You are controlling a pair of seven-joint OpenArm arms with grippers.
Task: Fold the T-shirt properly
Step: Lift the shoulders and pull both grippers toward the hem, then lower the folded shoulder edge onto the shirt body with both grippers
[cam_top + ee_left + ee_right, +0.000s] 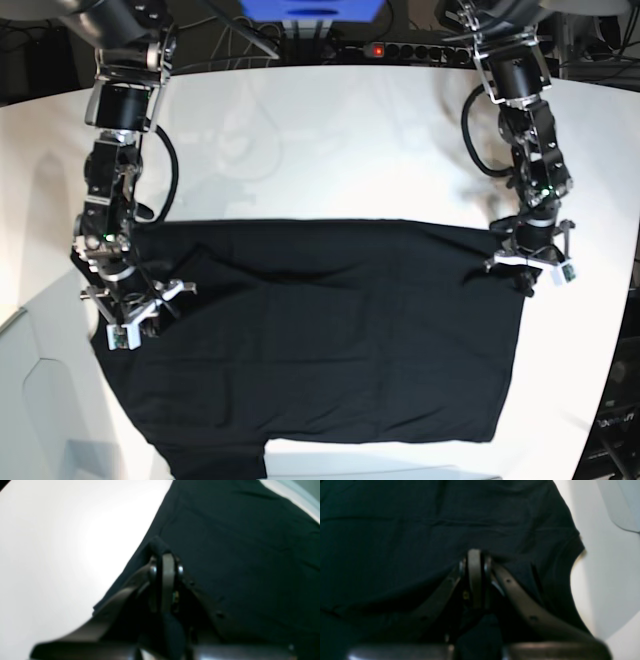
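My left end effector (166,555) and right end effector (476,552), apparently each pinching T-shirt (320,340) cloth, should lift evenly together.

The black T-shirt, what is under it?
The T-shirt lies spread on the white table, which shows all around it. The cloth covers whatever is beneath its middle, so nothing else can be seen there. Both grippers, left and right, pinch its edges.
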